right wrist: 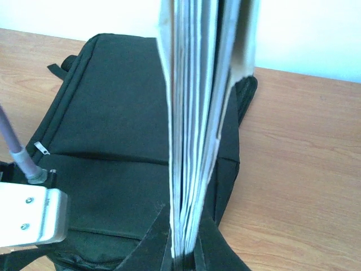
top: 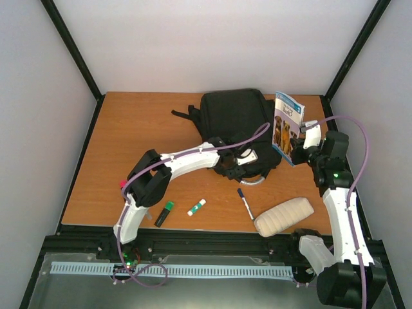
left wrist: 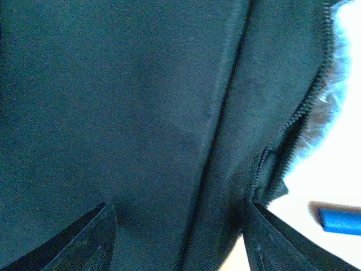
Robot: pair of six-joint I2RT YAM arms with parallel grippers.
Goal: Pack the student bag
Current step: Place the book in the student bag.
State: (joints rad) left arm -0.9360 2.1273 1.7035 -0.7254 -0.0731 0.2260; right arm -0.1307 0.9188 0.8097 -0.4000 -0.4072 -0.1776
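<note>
White-walled, the wooden bench (top: 129, 141) carries the student bag (top: 235, 112) at its far middle, left tool (top: 241, 164) spread on its zip edge (probably to part it), right tool (top: 297, 153) clenching a dog booklet (top: 288, 125) upright alongside.

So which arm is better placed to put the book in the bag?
Right. The right jaws are shut on the book, held upright close by the bag. The left jaws stand apart against the bag's fabric, holding no item to pack.
</note>
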